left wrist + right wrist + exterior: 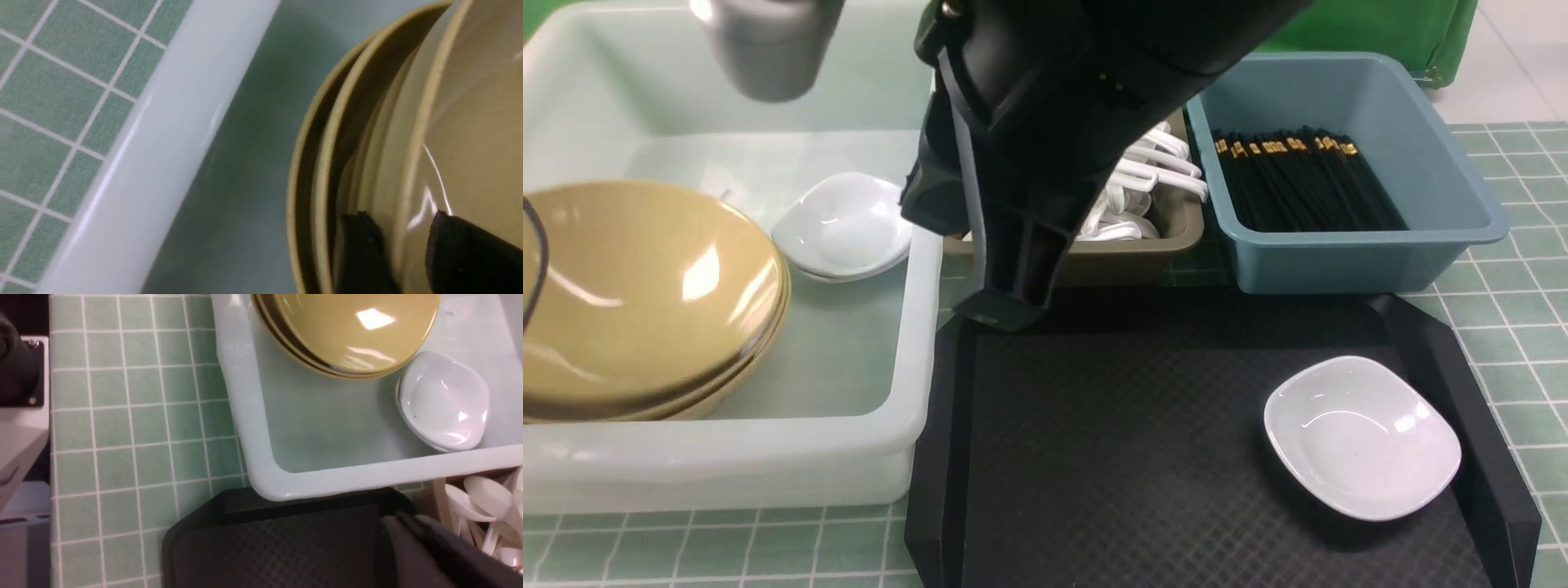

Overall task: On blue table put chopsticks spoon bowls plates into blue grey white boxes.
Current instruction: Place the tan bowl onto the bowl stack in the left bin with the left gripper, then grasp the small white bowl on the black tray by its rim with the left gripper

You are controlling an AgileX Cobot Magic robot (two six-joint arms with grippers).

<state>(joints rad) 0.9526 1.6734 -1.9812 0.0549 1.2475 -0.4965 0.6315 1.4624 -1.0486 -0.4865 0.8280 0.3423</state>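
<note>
A stack of tan bowls lies in the big white box, with white plates stacked beside it. In the left wrist view my left gripper is open, one finger on each side of the top bowl's rim. My right gripper is shut and empty, hanging over the far left corner of the black tray. One more white plate sits on the tray at the near right. White spoons fill the olive-grey box. Black chopsticks lie in the blue box.
The tiled blue table shows right of the tray and along the front. The white box's wall stands right against the tray's left side. The right arm's black body hides part of the grey box.
</note>
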